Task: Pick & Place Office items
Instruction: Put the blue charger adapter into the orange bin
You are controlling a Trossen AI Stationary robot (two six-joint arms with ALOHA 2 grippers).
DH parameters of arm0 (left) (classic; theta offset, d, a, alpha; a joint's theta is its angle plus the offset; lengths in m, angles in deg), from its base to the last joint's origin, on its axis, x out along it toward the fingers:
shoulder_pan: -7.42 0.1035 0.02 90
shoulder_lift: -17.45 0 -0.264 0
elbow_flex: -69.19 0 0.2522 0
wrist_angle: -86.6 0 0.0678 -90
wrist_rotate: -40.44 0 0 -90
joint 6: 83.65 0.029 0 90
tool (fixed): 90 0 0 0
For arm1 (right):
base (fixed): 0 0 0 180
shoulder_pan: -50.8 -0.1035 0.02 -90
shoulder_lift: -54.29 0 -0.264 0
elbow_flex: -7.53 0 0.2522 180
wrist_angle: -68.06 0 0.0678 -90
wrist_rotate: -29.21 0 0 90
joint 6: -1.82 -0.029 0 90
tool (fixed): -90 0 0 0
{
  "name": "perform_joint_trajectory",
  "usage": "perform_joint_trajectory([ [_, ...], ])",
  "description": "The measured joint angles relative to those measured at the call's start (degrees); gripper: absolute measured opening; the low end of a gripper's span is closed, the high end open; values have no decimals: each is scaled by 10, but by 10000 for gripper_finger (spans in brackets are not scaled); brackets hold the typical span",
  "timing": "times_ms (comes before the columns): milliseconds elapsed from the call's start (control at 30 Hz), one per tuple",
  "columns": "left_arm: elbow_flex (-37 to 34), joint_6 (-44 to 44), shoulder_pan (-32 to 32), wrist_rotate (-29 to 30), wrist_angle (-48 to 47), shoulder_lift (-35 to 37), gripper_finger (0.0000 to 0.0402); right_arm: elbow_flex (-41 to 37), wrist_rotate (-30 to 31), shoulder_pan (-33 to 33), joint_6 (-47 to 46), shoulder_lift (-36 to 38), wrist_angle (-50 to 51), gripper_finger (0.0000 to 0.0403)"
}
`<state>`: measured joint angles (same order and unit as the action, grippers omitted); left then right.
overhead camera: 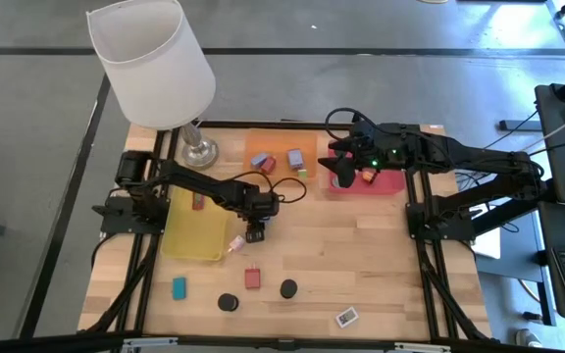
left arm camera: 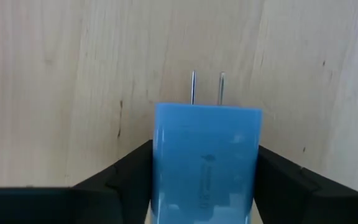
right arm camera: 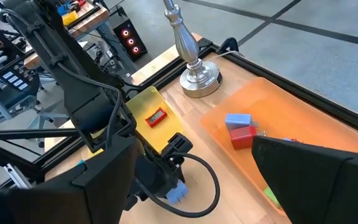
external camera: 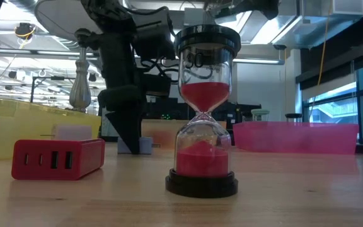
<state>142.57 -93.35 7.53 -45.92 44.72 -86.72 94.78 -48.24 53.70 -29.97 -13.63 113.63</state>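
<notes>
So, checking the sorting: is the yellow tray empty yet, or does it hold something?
Not empty. The yellow tray holds one small red piece, seen in the high view and the right wrist view.

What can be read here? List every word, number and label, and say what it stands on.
"30": faintly, on the upper bulb of the sand timer.
Blue charger: faint embossed marks on its face, not readable.
White tag: dark print, too small to read.
Small red block: dark marks on top, too small to read.
No other text shows.
</notes>
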Motion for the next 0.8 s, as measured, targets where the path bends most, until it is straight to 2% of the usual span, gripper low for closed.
perform_joint_trajectory([
  [67, 0, -1, 0, -1, -1, 1, 205, 0, 0, 0, 6, 0, 0, 322],
  [233, 18, -31, 1, -19, -21, 0, 205, 0, 0, 0, 9, 0, 0, 322],
  [433, 87, -47, 1, -13, -42, 25, 205, 0, 0, 0, 10, 0, 1, 322],
  [600, 150, -47, 13, 47, -44, 48, 223, 0, 0, 0, 10, 0, 2, 322],
  [800, 206, -53, 63, 154, -40, 51, 215, 0, 0, 0, 10, 0, 2, 322],
])
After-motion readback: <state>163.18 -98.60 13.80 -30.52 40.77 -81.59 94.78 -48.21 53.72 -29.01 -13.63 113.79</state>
